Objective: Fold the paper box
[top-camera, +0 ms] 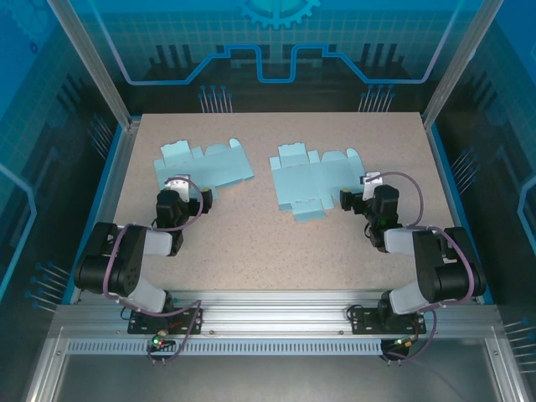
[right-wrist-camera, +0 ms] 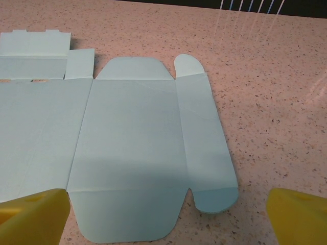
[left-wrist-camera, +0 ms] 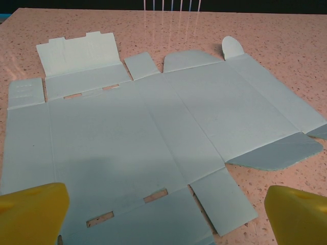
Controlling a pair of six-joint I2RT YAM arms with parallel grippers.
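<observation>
1. On the speckled table, two light-blue cardboard blanks are laid flat and unfolded, side by side and well apart.
2. The left paper box blank is placed in the far-left part of the table, with its tabbed flaps pointed at the far edge.
3. The right paper box blank is placed near the table centre, slightly nearer than the left one, with rounded flaps on its right side.
4. The left gripper is held low at the near edge of the left paper box blank, with its jaws spread wide and nothing clasped.
5. In the left wrist view, yellow fingertips are seen at both bottom corners; the sheet with its slot cut-outs is spread between and beyond them.
6. The right gripper is held low just beside the right edge of the right paper box blank, jaws likewise released and nothing grasped.
7. In the right wrist view, the rounded end flaps and a narrow side panel are seen between the yellow fingertips.
8. Contact between the fingertips and either sheet is not made.
9. A few end flaps are raised a little on the blanks; the creases are seen only as faint lines.
</observation>
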